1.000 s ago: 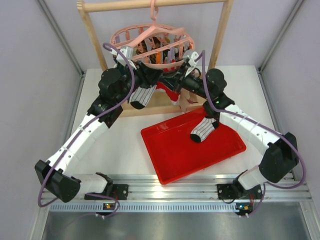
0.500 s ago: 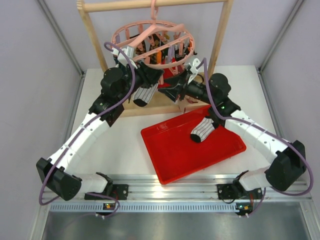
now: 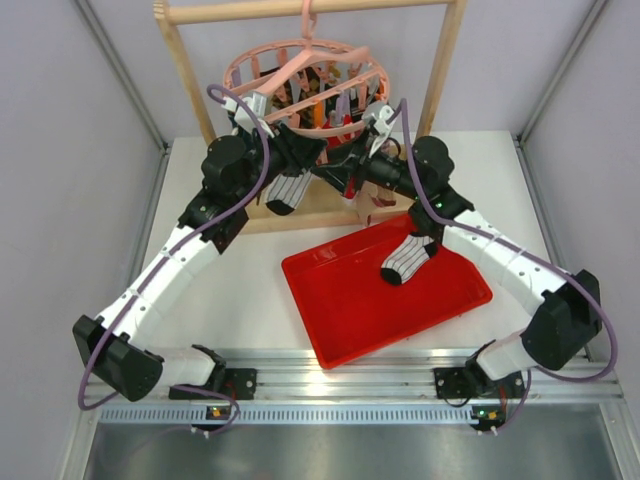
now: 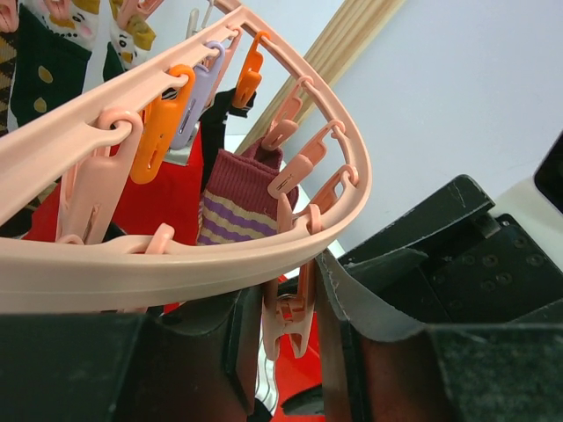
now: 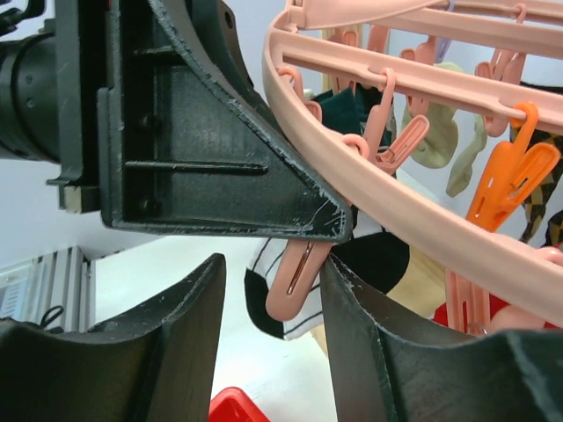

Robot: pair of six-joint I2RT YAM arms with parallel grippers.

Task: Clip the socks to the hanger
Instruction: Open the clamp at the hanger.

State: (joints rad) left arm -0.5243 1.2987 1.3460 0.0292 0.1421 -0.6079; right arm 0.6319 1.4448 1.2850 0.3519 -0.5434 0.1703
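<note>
The pink hanger (image 3: 305, 80) hangs from the wooden rack. My left gripper (image 3: 303, 152) is under its front rim, shut on a dangling pink peg (image 4: 290, 321). One striped sock (image 3: 285, 190) hangs just below that peg, and its stripes show behind the peg in the right wrist view. I cannot tell if the peg grips it. My right gripper (image 3: 348, 170) is open. The peg's lower end (image 5: 297, 277) lies between its fingers, with the sock (image 5: 264, 303) behind. The second striped sock (image 3: 408, 258) lies on the red tray (image 3: 340, 310).
The wooden rack frame (image 3: 185, 70) stands at the back, its base bar behind the tray. Other socks hang inside the hanger, among them a maroon one with purple stripes (image 4: 237, 198) and a dark green one (image 4: 53, 61). Orange and pink pegs line the ring.
The hanger has tipped to a more level pose. My right gripper stayed near the peg at about the same height. The left gripper stayed about in place with the peg.
</note>
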